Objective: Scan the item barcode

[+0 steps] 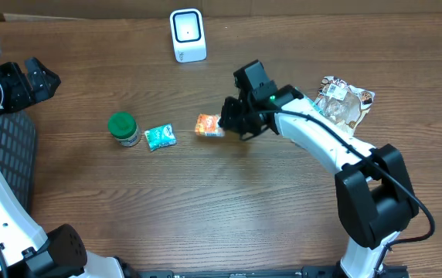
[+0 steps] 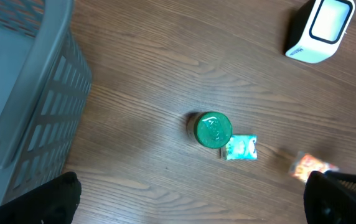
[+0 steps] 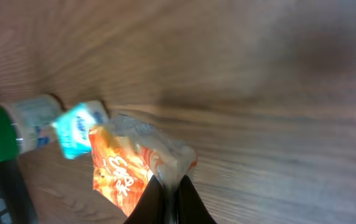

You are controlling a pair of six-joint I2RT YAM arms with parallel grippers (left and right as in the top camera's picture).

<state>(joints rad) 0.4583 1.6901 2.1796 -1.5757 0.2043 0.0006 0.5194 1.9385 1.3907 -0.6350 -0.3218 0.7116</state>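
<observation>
Orange snack packet (image 1: 209, 125) is at the middle of the desk (image 1: 205, 208), pinched by one edge in the clenched right hand (image 1: 229, 122). Grasp step looks done. Next move: release it onto the desk. Left hand (image 1: 42, 79) released wide, idle by the basket (image 1: 8, 154).

Green-lidded jar (image 2: 213, 129) at centre, teal packet (image 2: 241, 148) just beside it, white scanner (image 2: 320, 30) top right, grey basket (image 2: 28, 93) left

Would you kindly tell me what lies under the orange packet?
Only wooden table shows around the orange packet, pinched by the right gripper; the spot beneath it is covered.
</observation>
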